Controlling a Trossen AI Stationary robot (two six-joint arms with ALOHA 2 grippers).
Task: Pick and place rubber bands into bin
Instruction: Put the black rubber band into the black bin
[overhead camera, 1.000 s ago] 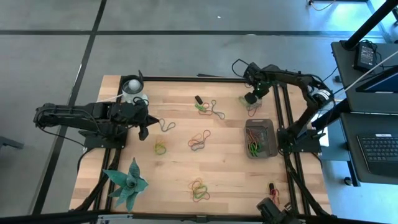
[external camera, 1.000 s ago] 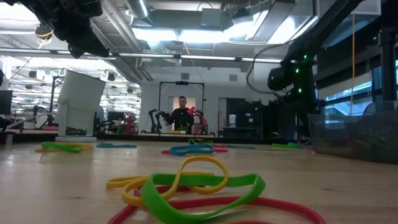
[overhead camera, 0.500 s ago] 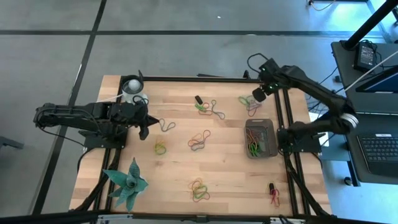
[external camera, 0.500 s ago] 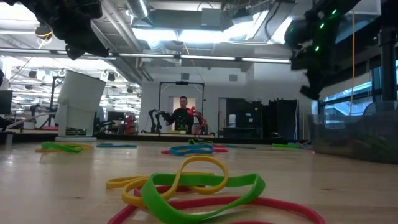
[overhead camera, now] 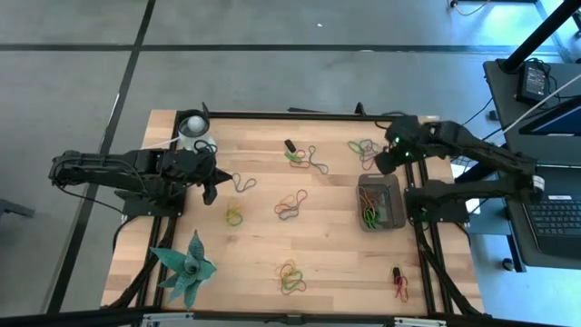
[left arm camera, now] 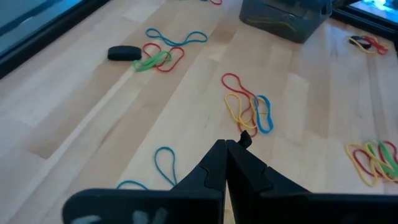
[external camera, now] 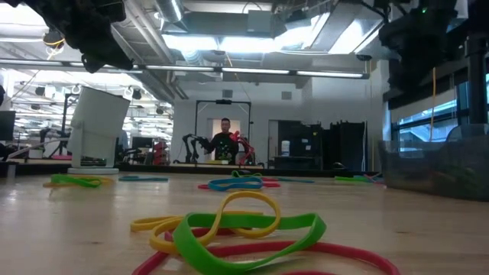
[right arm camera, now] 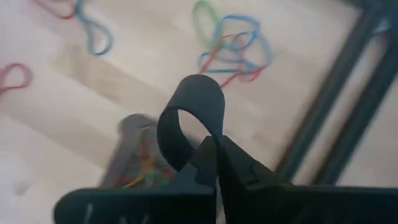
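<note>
one dark band is pinched in the right gripper by the bin's far edge; it should centre over the bin before letting go, while the left gripper waits closed near the tabletop's left edge

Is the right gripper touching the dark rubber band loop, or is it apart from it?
Touching: in the right wrist view the right gripper has its jaws shut on the dark rubber band loop, which arches up from between them.

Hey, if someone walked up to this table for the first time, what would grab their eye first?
Probably the right gripper, shut on a dark rubber band that arcs up from its fingertips, hanging just beyond the bin's far end. Next, the bright rubber bands scattered in small clusters across the wooden table. The left gripper waits shut at the table's left side.
</note>
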